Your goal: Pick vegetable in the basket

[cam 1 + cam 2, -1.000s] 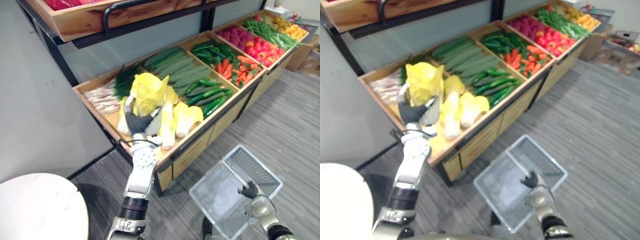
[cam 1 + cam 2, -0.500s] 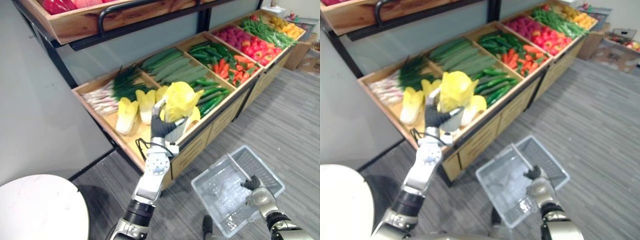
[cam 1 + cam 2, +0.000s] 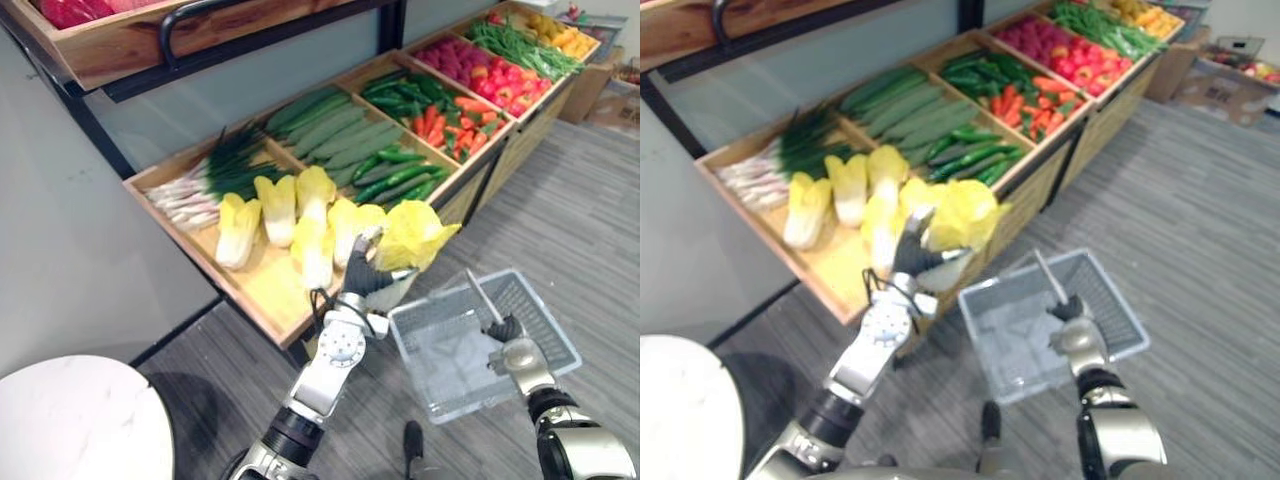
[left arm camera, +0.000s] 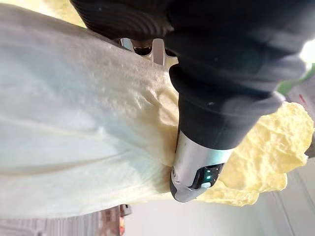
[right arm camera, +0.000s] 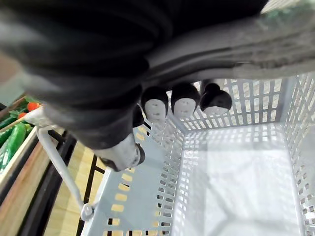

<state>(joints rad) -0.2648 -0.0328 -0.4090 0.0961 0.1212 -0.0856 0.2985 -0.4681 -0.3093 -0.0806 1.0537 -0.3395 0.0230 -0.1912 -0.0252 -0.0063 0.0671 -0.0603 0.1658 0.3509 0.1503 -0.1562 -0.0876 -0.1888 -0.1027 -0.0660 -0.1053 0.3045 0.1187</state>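
My left hand is shut on a yellow napa cabbage, held up just past the front edge of the wooden produce shelf. The cabbage hangs just beyond the far left corner of the grey plastic basket. In the left wrist view its pale stalk and yellow leaves lie against my thumb. My right hand is shut on the basket's handle and holds the basket above the floor. The right wrist view shows its bare grey bottom.
More napa cabbages lie in the shelf's front left bin, beside scallions. Cucumbers, peppers and carrots fill bins farther right. A white round table sits at lower left. Grey carpet spreads to the right.
My left hand has carried the cabbage off the shelf, rightward and down, until it hangs close to the basket, not yet over it. My right hand has brought the basket closer to the shelf. The camera has shifted.
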